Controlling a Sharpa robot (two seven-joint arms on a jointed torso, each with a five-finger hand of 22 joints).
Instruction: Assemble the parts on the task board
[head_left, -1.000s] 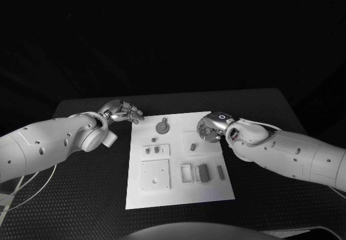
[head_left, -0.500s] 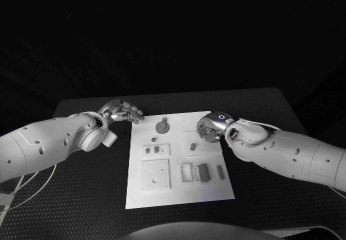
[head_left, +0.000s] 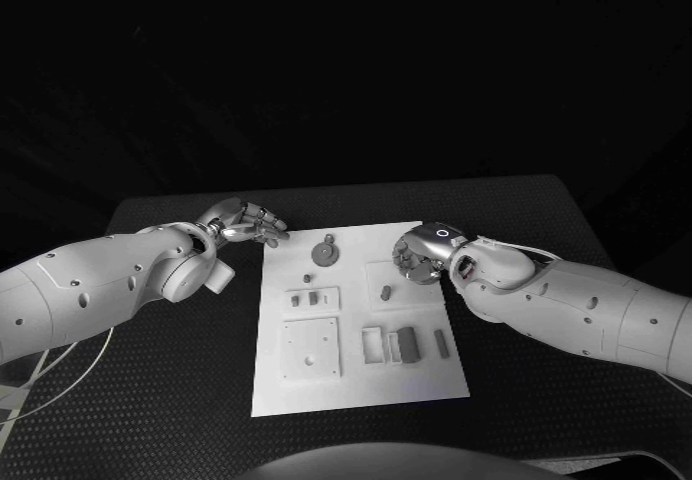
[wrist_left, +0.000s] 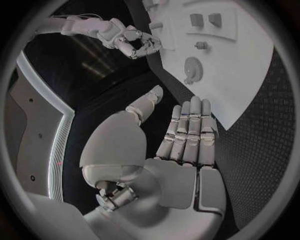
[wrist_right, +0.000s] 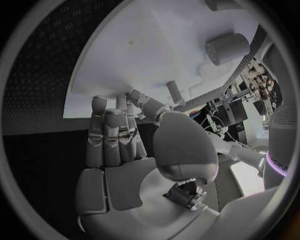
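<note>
The white task board lies in the middle of the black table. On it are a round grey part, a small peg, two small pieces, a square plate and three oblong parts. My left hand hovers off the board's far left corner, its fingers straight and side by side, holding nothing. My right hand is over the board's far right part. Its fingers are curled with nothing in them, close to a peg and a short cylinder.
Black textured table surrounds the board on all sides. The left wrist view shows my right hand beyond the board's edge and the round part.
</note>
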